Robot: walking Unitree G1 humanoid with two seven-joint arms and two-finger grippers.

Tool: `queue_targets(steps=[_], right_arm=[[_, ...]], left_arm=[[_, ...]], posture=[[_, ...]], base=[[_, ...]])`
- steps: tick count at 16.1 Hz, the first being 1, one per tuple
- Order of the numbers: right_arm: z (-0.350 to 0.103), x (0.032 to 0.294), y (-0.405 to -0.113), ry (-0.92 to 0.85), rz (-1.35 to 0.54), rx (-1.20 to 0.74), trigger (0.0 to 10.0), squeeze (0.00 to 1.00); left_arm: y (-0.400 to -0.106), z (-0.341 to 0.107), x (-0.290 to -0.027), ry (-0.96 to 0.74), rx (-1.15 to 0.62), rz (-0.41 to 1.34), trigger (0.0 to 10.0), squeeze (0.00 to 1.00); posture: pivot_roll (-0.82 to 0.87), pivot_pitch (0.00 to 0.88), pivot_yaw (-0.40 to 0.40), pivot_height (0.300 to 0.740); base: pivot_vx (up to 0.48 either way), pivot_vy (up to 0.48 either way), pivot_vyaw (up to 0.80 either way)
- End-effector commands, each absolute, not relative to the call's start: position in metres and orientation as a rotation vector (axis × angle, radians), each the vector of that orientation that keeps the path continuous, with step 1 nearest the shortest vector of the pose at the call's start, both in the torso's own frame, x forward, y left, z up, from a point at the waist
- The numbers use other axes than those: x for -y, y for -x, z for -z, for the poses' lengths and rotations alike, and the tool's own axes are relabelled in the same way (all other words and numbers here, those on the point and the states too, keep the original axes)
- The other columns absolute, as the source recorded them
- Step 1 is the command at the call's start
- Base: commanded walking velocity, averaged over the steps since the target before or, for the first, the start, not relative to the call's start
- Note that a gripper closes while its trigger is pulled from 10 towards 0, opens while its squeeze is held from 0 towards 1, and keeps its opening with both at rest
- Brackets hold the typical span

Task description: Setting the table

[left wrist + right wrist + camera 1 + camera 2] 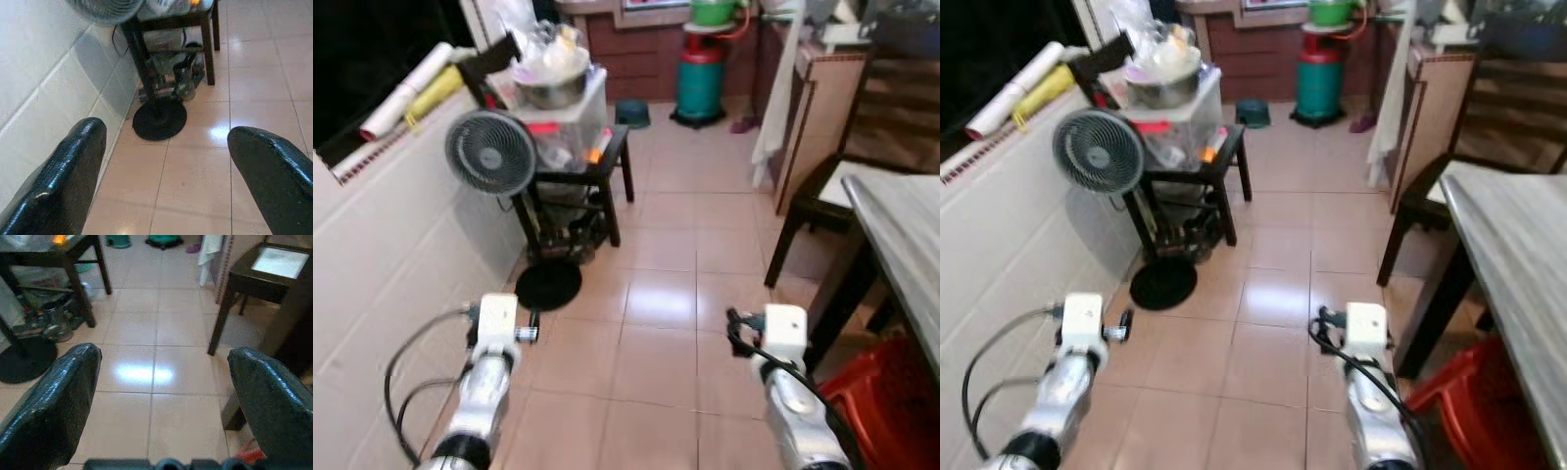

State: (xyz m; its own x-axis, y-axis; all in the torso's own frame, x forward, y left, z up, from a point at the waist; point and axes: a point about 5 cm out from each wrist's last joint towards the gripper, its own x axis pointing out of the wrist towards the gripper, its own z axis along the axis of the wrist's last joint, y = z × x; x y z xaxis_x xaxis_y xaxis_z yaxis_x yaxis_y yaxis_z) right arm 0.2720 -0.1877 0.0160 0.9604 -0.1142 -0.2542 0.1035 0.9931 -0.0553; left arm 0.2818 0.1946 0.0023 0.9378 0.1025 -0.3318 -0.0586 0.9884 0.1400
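The dining table (pixel 901 220) has a grey wood-grain top and dark legs and stands at my right. Both silver arms are held low over the tiled floor, the left arm (pixel 494 338) near the white wall and the right arm (pixel 781 343) beside the table's leg. In the left wrist view, my left gripper (pixel 166 132) is open with only floor between its fingers (pixel 73 166). In the right wrist view, my right gripper (pixel 164 355) is likewise open and holds nothing, its fingers (pixel 63 391) wide apart.
A standing fan (pixel 491 152) with a round black base (pixel 548 284) is at the left, by a small dark side table (pixel 607 166) carrying a plastic box and a metal bowl (pixel 553 88). A dark chair (pixel 822 191), a red plastic stool (pixel 886 397) and a green gas cylinder (pixel 702 83) are around.
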Motion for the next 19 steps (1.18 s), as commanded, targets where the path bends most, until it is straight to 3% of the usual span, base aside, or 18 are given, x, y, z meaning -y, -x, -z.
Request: queue_targets(steps=[1, 6, 13, 19], right_arm=[[-0.017, 0.178, -0.275, 0.027, 0.093, -0.249, 10.0, 0.00], [-0.017, 0.181, -0.278, 0.042, 0.099, -0.248, 10.0, 0.00], [-0.024, 0.168, -0.291, 0.132, -0.066, -0.233, 10.0, 0.00], [-0.019, 0.166, -0.291, 0.115, -0.063, -0.255, 10.0, 0.00]], left_arm=[[-0.281, -0.001, -0.199, -0.126, -0.353, -0.090, 10.0, 0.00], [-0.279, 0.003, -0.196, -0.108, -0.372, -0.083, 10.0, 0.00], [-0.269, 0.012, -0.189, -0.031, -0.376, -0.148, 10.0, 0.00], [-0.267, 0.015, -0.182, -0.001, -0.380, -0.100, 10.0, 0.00]], posture=[[-0.11, 0.000, 0.094, 0.740], [-0.11, 0.000, 0.080, 0.740], [-0.06, 0.000, -0.029, 0.740], [-0.07, 0.000, -0.018, 0.740]], base=[[0.000, 0.000, 0.00], [0.000, 0.129, 0.00], [0.000, 0.000, 0.00], [0.000, 0.000, 0.00]])
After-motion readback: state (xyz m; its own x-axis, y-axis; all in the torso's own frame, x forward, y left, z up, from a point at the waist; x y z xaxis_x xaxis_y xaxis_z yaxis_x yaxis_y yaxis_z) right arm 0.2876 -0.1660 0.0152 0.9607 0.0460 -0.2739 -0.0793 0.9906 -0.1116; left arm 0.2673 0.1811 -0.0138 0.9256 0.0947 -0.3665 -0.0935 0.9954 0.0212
